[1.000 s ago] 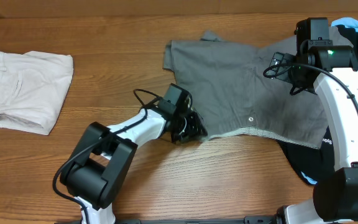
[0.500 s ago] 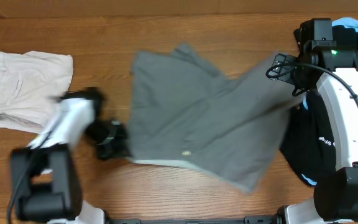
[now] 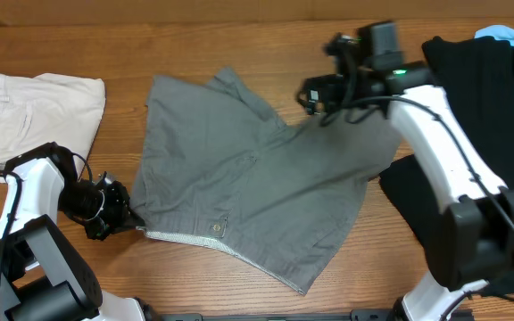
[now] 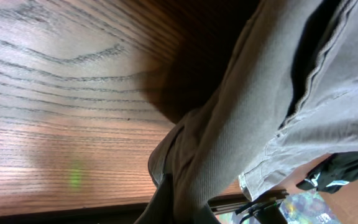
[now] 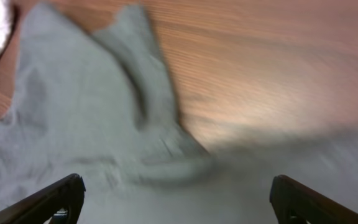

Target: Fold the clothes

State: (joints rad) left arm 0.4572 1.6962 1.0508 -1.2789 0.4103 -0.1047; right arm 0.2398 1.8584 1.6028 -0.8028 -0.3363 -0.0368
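Note:
Grey shorts (image 3: 248, 192) lie spread over the middle of the wooden table, waistband with a button (image 3: 219, 229) toward the front. My left gripper (image 3: 123, 214) is shut on the shorts' front left waist corner; the left wrist view shows the grey cloth (image 4: 247, 118) pinched between its fingers. My right gripper (image 3: 315, 96) hovers above the shorts' far right part, open and empty; its wrist view shows the grey fabric (image 5: 104, 130) below the spread fingers (image 5: 179, 199). Folded cream-white shorts (image 3: 38, 125) lie at the far left. Black garments (image 3: 471, 125) lie at the right.
A light blue cloth (image 3: 511, 34) peeks out at the far right corner above the black garments. Bare wood (image 3: 239, 49) runs along the table's far edge. The front table edge shows in the left wrist view (image 4: 73, 208).
The left gripper has dragged the grey shorts leftward across the table by the waist corner. The right gripper has swung left over the shorts.

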